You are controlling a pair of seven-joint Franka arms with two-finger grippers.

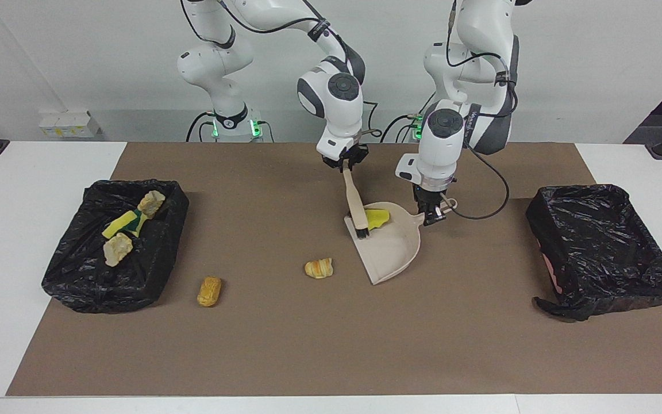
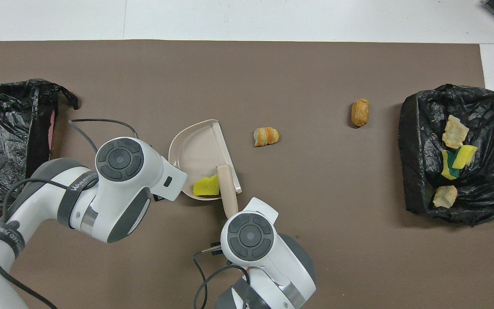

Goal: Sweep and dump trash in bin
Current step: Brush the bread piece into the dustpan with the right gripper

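Yellow sponge scrap (image 1: pixel 376 218) in dustpan (image 1: pixel 391 253), beside brush (image 1: pixel 355 207).

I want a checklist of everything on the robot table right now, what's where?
Surface: brown mat on a white table.
Job's things: yellow sponge piece in the dustpan; striped bread chunk and orange bread chunk on the mat; four scraps in the filled bin; other bin shows no scraps.
Clutter: nothing seen.
Grippers: right gripper shut on the brush; left gripper shut on the dustpan's handle.
Cables: black cable loops from the left arm.
Surroundings: white wall.
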